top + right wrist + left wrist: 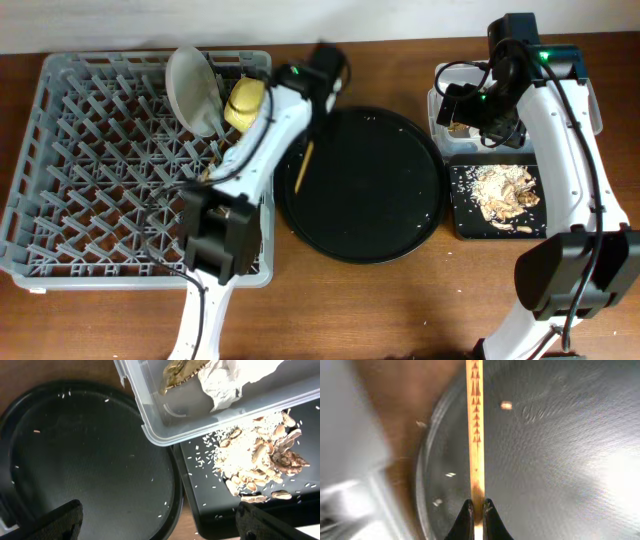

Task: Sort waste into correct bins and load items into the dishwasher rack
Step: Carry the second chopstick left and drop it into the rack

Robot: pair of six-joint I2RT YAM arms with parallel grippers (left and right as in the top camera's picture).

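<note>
Wooden and printed with a column of small red-brown marks, the chopstick (476, 435) is pinched at one end by the left gripper (476, 508), whose dark fingers (465, 520) are closed tight on it. It stretches away from the fingertips over the rim of the round black tray (545, 460). I cannot tell whether one stick or two lie pressed together there. From overhead the chopstick (302, 166) runs along the left edge of that tray (380, 210), just beside the dishwasher rack (90, 190).

In the rack's far right corner the pale plate (194, 88) stands tilted on edge among the pegs, with the yellow bowl (245, 100) just beside it (partly behind the left arm).

The right gripper (159, 510) hangs wide open and holds nothing, its two fingers (60, 520) spread well apart. Beneath it sit a corner of the clear tub (150, 420), holding crumpled white napkins (230, 380) and a brown wrapper (180, 372), and the black rectangular tray (200, 500), which carries beige food scraps (255, 455) and scattered crumbs. A few pale grains dot the round tray. Everything rests on a brown wooden table (400, 310).
</note>
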